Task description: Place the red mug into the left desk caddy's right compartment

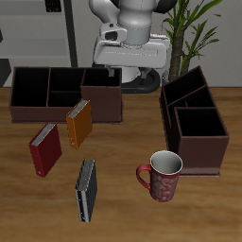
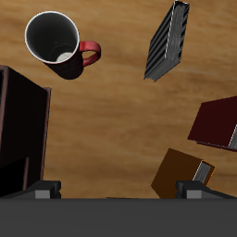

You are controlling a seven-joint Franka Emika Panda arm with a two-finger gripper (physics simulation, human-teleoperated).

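The red mug (image 1: 164, 175) stands upright near the table's front edge, its handle pointing toward the left desk caddy (image 1: 194, 118). The caddy is dark maroon-brown, and its tall right compartment (image 1: 201, 139) is the bin nearest the mug, with nothing showing inside. My gripper (image 1: 138, 79) hangs high at the back of the table, far from the mug but near the caddy. In the wrist view the gripper (image 2: 118, 193) is open and empty. That view also shows the mug (image 2: 57, 43) from above, white inside, and a corner of the other caddy (image 2: 20, 130).
A second identical caddy (image 1: 64, 92) stands angled at the right. A red book (image 1: 44, 149), an orange book (image 1: 78, 123) and a dark grey book (image 1: 86, 189) lie between the left caddy and the front edge. A plant (image 1: 194, 28) stands behind the table.
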